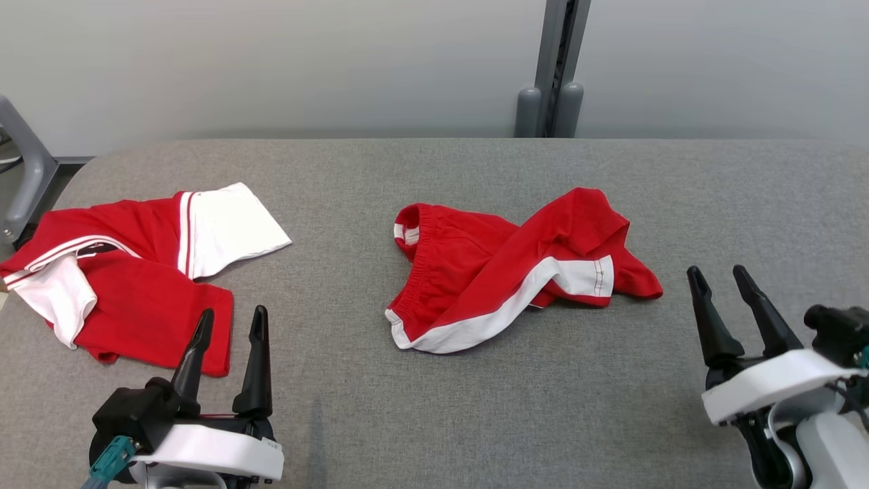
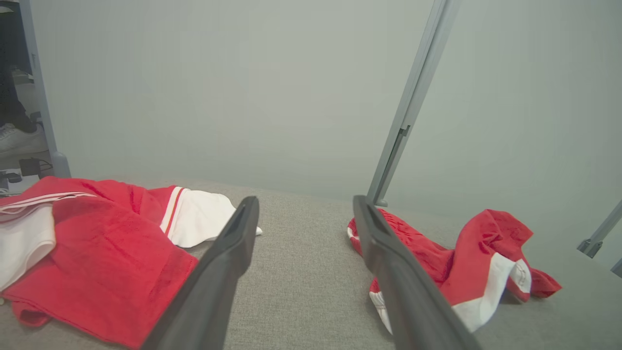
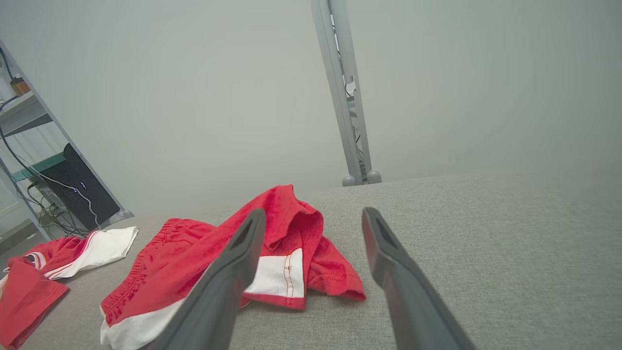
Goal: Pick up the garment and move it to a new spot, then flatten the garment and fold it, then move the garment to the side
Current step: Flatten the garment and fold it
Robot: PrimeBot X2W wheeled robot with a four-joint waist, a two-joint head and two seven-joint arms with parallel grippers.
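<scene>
Aim for the red shorts (image 1: 502,272), lying crumpled at the middle of the grey surface (image 1: 475,407), elastic waistband to the left, one white-trimmed leg twisted across toward the right. Probably the pick-up step, not yet begun. Note the left pincer (image 1: 232,311) released and empty at near left, just beside the hem of the red-and-white shirt (image 1: 136,285). Note likewise the right pincer (image 1: 715,270) released, grasping nothing, at near right, well apart from the shorts. Reach in with spread fingers, one pincer to the waistband, the other to the twisted leg. Pinch at an edge rather than the heaped middle, to ease later flattening. Lift clear of the surface before carrying. Steer round the shirt to avoid snagging it.
</scene>
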